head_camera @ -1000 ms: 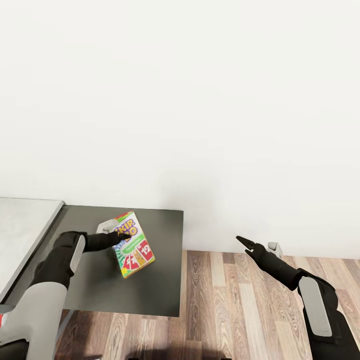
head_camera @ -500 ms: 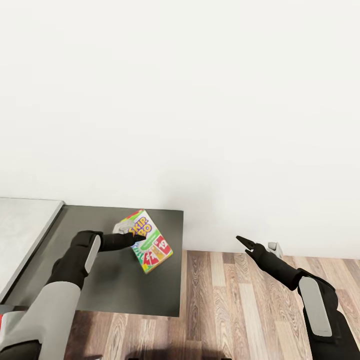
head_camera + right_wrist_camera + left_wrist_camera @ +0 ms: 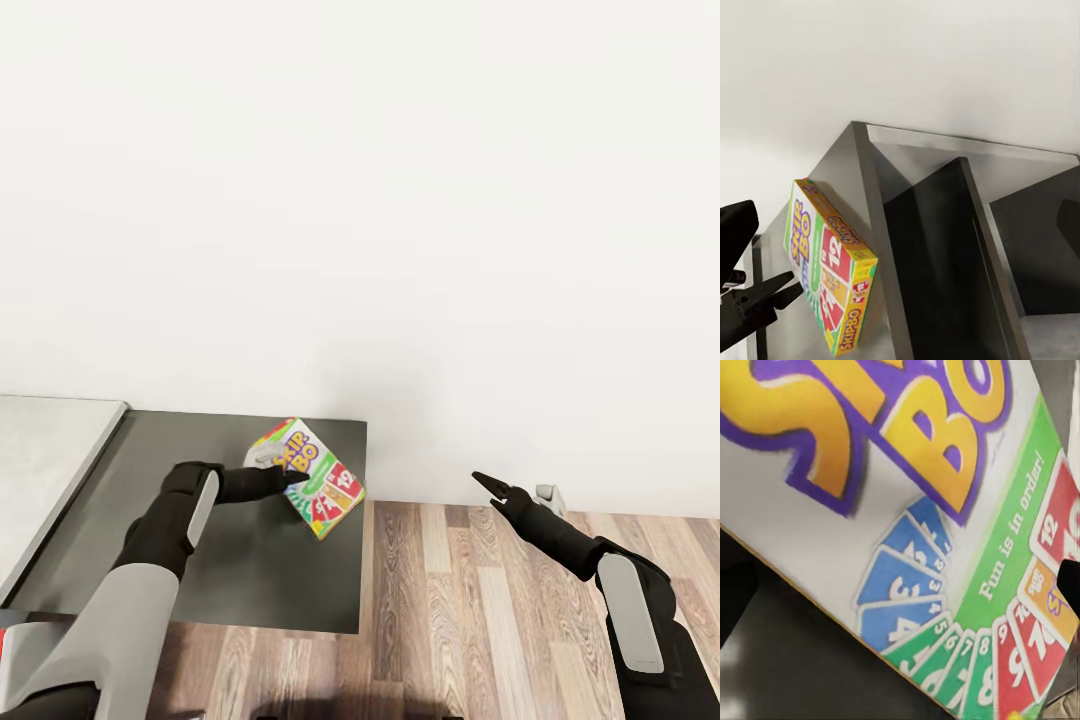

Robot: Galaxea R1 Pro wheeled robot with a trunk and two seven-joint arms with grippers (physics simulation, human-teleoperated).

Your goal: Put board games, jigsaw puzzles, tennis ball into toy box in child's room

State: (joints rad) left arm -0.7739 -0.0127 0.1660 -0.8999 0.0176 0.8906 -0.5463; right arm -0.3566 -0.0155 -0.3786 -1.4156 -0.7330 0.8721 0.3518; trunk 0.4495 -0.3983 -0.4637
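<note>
A board game [image 3: 318,480], a pale box with yellow edges and a Skip-Bo lid, lies askew on the back right corner of the table's dark grey section [image 3: 220,570]. My left gripper [image 3: 288,481] is open at its left side. The lid is close up in the left wrist view [image 3: 907,510], with dark fingertips [image 3: 731,600] at the picture's sides. From the right wrist view the box [image 3: 825,262] lies flat on the dark top, with the left gripper [image 3: 761,300] at it. My right gripper [image 3: 487,488] is open, in the air over the floor to the right of the table.
The table's light grey top [image 3: 50,450] joins the dark section at the left. The dark section ends at its right edge [image 3: 362,520]; beyond it lies wooden floor [image 3: 480,610]. A plain white wall [image 3: 400,250] stands behind.
My left gripper has pushed the board game to the right, towards the dark section's right edge, and the box has turned a little. The right arm has stayed put.
</note>
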